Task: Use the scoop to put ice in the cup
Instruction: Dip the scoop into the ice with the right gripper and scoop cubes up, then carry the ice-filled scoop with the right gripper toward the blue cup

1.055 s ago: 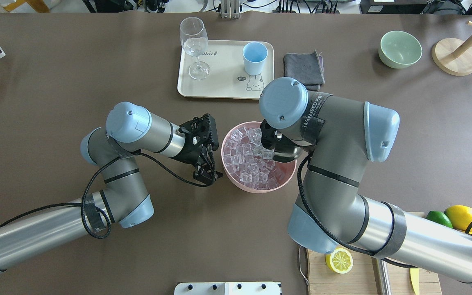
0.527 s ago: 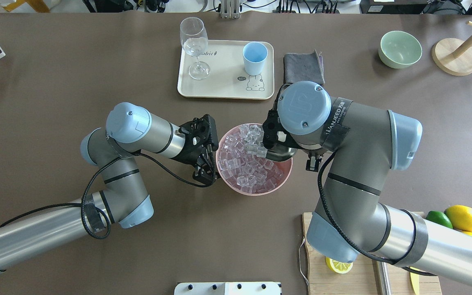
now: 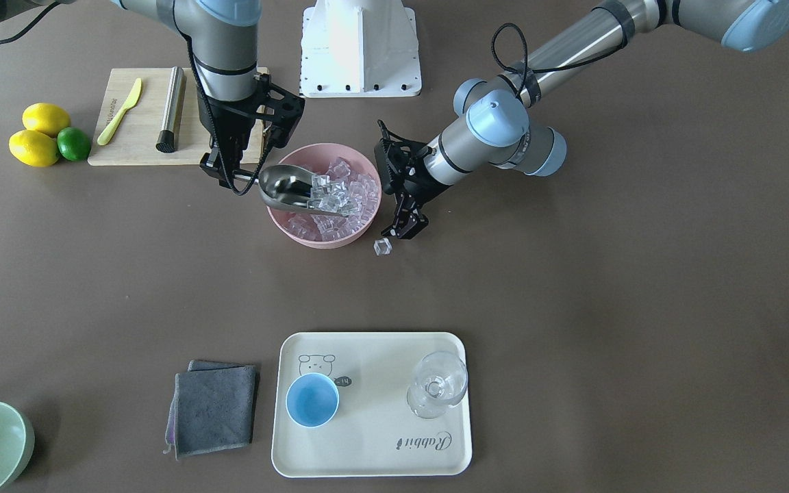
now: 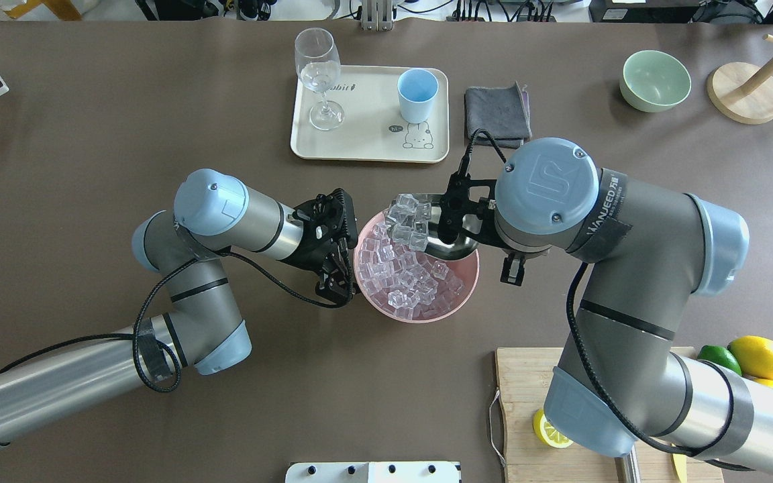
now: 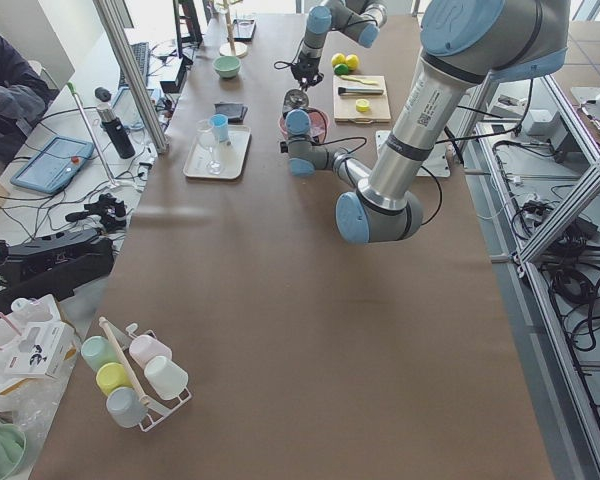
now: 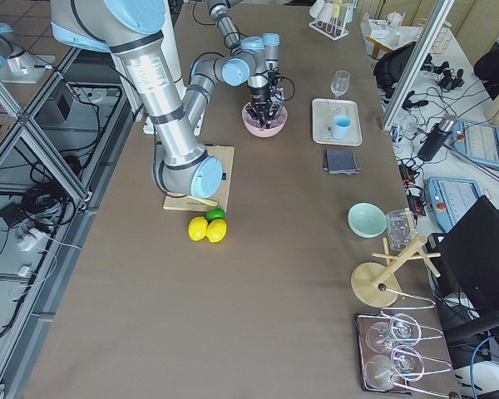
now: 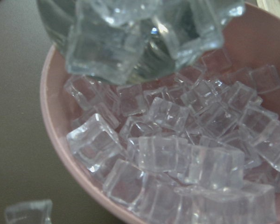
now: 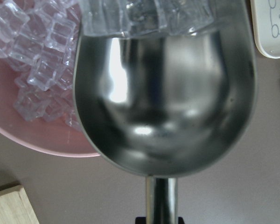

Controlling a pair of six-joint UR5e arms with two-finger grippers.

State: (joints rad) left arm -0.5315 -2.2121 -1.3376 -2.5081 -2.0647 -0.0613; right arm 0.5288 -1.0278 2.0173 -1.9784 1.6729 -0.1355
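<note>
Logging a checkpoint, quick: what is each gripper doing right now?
The left gripper: beside the pink bowl, holding nothing; open or shut cannot be told.
The right gripper: closed on the handle of the scoop.

The left arm (image 4: 225,221) and the right arm (image 4: 628,228) are showing matte grey links, silver forearm tubes and pale-blue round joint caps (image 4: 211,198) dotted with small screws. One right-arm cap is carrying a raised UR logo (image 4: 546,176), and a black strap with white lettering (image 4: 604,208) is wrapping beside it. Black cables (image 4: 158,295) are looping along both arms, under black tape bands. The black, skeletal left gripper (image 4: 338,290) and right gripper (image 3: 233,179) are ending the wrists.
</note>
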